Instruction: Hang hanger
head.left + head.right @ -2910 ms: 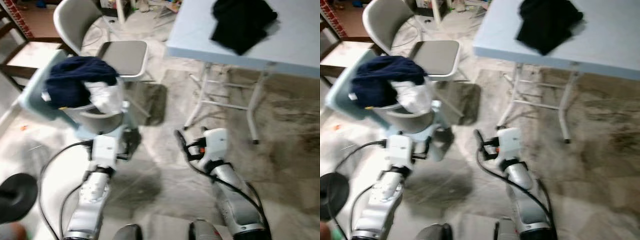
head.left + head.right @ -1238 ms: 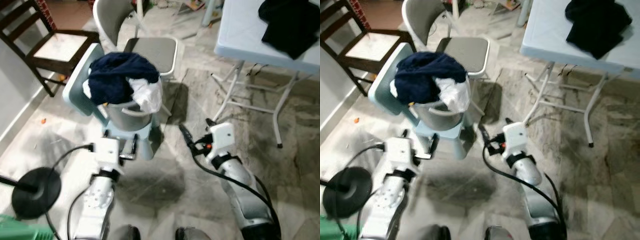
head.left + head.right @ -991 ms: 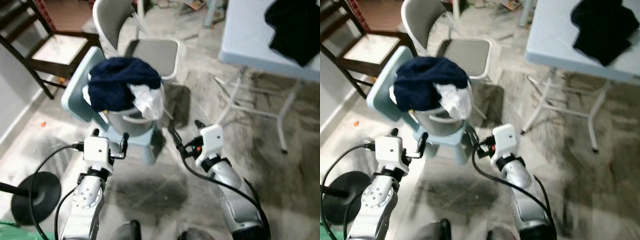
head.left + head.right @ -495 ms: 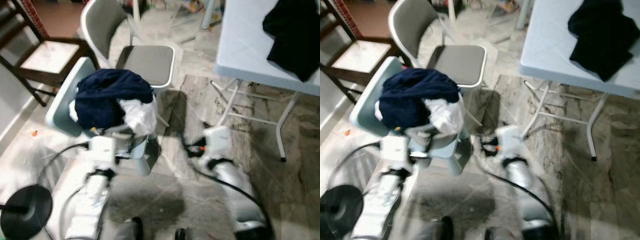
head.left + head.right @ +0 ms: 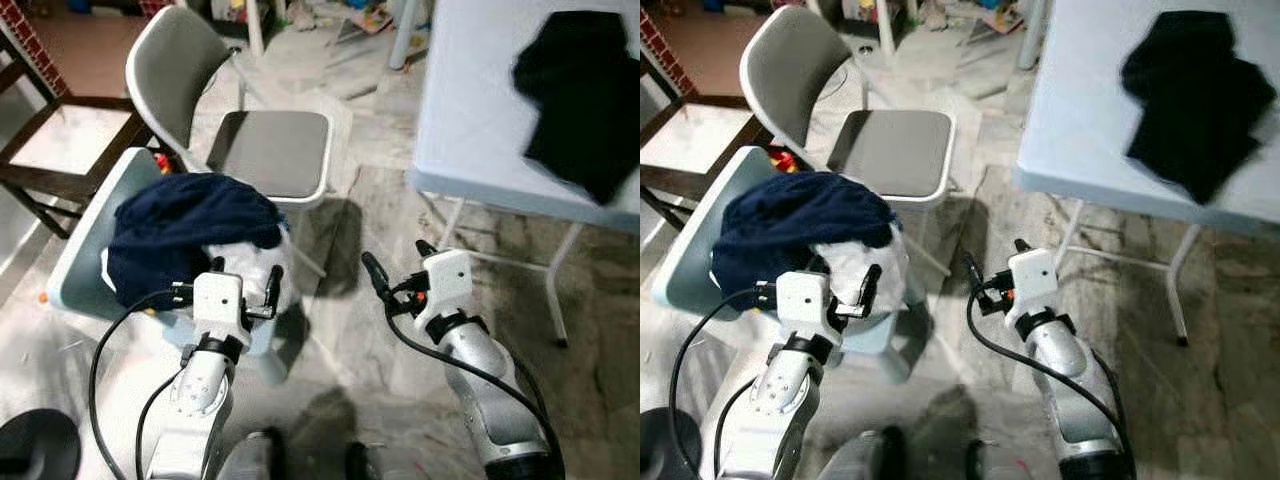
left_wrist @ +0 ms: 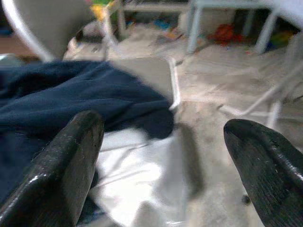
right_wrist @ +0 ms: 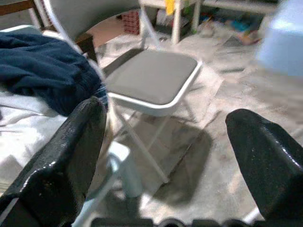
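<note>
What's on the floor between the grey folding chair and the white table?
Just bare marbled floor between the grey folding chair and the white table, seen in both eye views.

Camera: shifting between frames as the robot is walking and turning; the blur of half a second ago is clearing.

Left gripper (image 5: 244,283): moving closer to the navy garment (image 5: 190,225) heaped on the pale blue stool (image 5: 85,240), fingers spread.

Right gripper (image 5: 395,266): holding level beside it, fingers apart.

Grey folding chair (image 5: 265,150): showing more fully ahead.

White table (image 5: 470,110): filling more of the right side.
</note>
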